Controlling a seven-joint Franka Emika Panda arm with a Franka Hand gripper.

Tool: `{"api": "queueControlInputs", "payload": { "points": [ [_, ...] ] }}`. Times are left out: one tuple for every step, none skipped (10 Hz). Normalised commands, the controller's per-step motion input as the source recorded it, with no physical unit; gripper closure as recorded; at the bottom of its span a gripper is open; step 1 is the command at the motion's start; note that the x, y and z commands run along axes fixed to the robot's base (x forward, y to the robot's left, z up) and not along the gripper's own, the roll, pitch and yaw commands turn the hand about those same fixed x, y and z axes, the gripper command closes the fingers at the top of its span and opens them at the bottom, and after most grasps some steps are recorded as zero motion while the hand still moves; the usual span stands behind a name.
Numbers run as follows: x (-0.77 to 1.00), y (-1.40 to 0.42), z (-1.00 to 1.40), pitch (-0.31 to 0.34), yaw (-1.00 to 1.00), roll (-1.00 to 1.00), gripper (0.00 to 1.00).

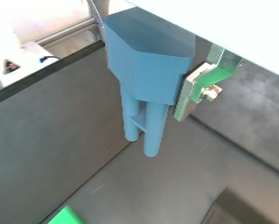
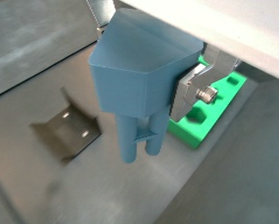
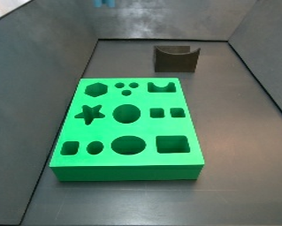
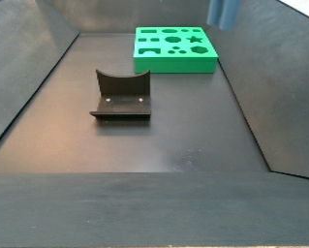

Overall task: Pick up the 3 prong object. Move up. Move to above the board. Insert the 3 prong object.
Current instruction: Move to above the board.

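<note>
Gripper (image 2: 153,87) clamps light-blue 3 prong object (image 2: 132,87) by its blocky head; prongs hang free

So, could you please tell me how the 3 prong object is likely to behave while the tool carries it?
The 3 prong object looks rigid, moulded in one piece, so it probably won't flex. Its thin prongs hang free below the blocky head and may be the fragile part. The tool grips only the head in both wrist views, so a knock on the prongs could tilt it.
</note>
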Motion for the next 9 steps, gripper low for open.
{"api": "queueControlInputs", "payload": {
  "points": [
    [0.31, -1.00, 0.17, 0.148, -0.02, -0.02, 1.00],
    [0.32, -1.00, 0.18, 0.109, -0.01, -0.02, 1.00],
    [0.33, -1.00, 0.18, 0.103, 0.00, -0.02, 1.00],
    [0.34, -1.00, 0.18, 0.108, 0.01, -0.01, 1.00],
    [0.35, -1.00, 0.19, 0.110, 0.01, 0.00, 1.00],
    [0.36, -1.00, 0.19, 0.113, 0.00, 0.01, 1.00],
    [0.37, -1.00, 0.19, 0.116, 0.00, 0.00, 1.00],
    [0.40, -1.00, 0.20, 0.118, 0.01, 0.01, 1.00],
    [0.40, -0.97, 0.20, 0.116, 0.01, 0.02, 1.00]
  ]
}}
